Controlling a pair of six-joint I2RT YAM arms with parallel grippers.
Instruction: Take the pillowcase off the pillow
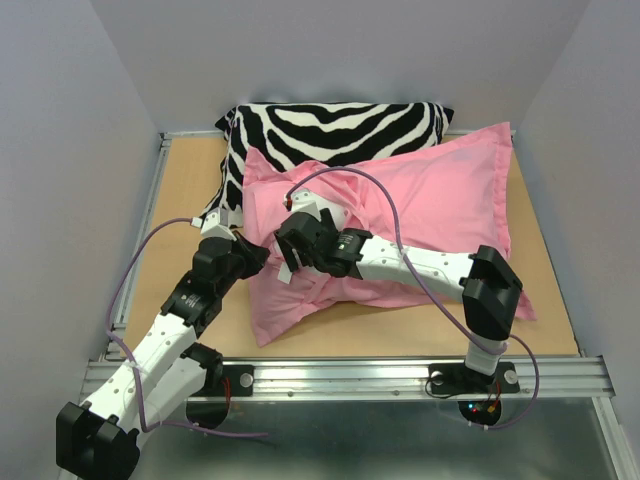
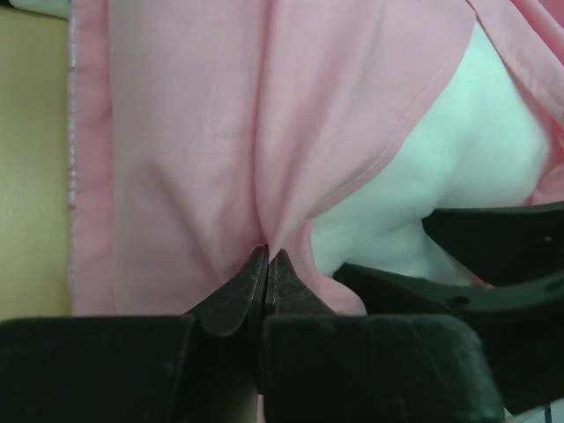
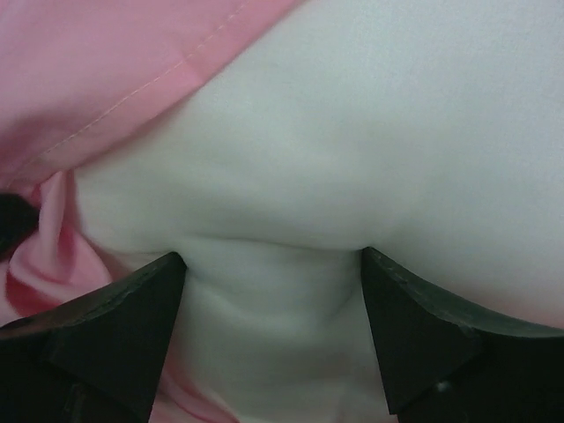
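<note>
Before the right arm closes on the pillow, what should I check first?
1. Left hand shut on the pillowcase: ok, fabric is pinched at its tips.
2. Right hand open and against the pillow: ok.
3. Only white pillow between its fingers: ok, though pink fabric lies close beside one of them.
4. Pillowcase opening pulled back off the pillow: ok, white shows in both wrist views.
5. Zebra cushion apart from the pillowcase: not ok, they overlap in the top view.
6. Purple cable free to follow the right arm: cannot tell.
</note>
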